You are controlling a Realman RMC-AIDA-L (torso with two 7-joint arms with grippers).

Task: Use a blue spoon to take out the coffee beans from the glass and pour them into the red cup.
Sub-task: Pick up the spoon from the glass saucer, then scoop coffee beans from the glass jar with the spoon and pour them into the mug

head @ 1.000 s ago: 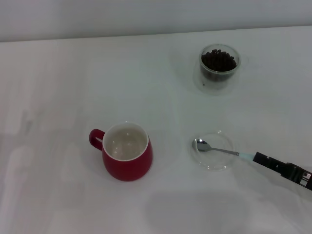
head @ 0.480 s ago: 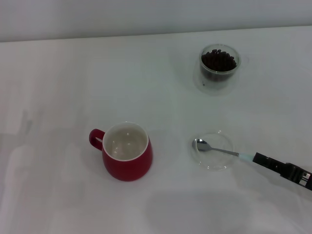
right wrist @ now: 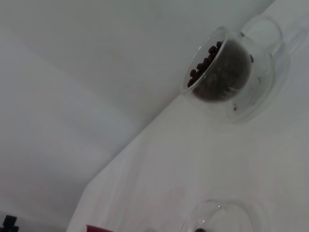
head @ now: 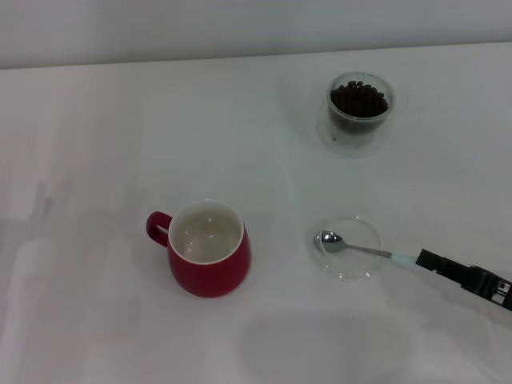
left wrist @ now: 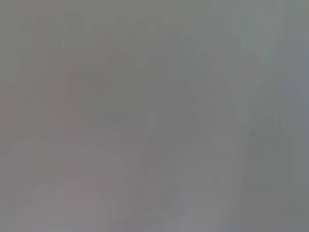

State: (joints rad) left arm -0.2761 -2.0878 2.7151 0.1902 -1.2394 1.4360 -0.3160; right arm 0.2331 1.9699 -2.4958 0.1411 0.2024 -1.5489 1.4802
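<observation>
Your right gripper (head: 428, 259) clenches the spoon (head: 356, 247) handle; its bowl has shifted slightly on the saucer (head: 349, 269), where it still rests. Beans (head: 359, 98) wait in the glass (head: 358, 126).

No readable text, labels, brands, numbers or signs in any view

The red cup (head: 209, 249), the glass (head: 359, 107), the blue spoon (head: 364, 250) and the white table (head: 96, 144) are all plain, with no printing or markings that can be made out on their surfaces
</observation>
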